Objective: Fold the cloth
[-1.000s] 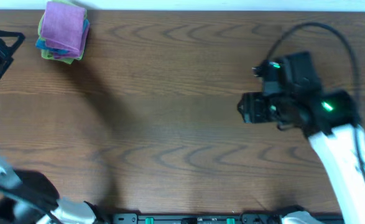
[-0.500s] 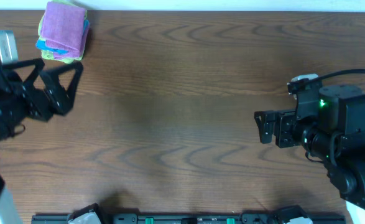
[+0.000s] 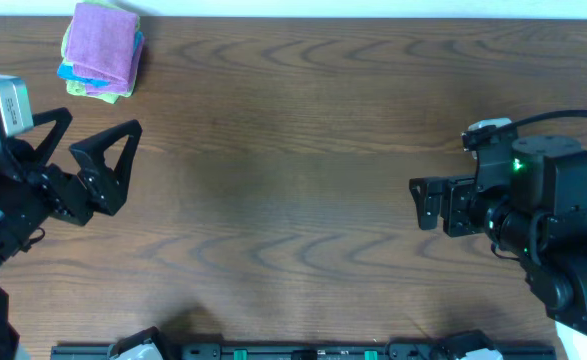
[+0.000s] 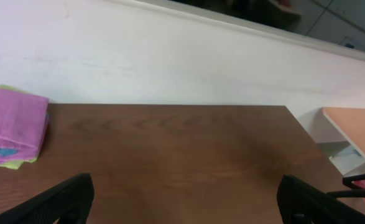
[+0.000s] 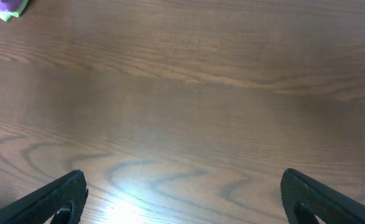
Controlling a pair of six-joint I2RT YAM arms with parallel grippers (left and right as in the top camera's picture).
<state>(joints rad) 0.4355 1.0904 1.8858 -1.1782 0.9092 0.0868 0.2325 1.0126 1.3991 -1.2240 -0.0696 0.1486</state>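
A: So, which step? 
B: Folding looks done; cloths [image 3: 101, 50] lie stacked at eleven o'clock on the bench [image 3: 293, 180]. Left gripper [image 3: 93, 160] and right gripper [image 3: 420, 203]: fingers released, grasping nothing. 
A: Next? 
B: Probably nothing more.

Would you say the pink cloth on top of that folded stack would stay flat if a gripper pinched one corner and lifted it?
Probably not. The pink cloth looks soft and folded, so it would likely droop and unfold. It seems light, and may drag the blue and green cloths beneath, whose edges stick out unevenly.
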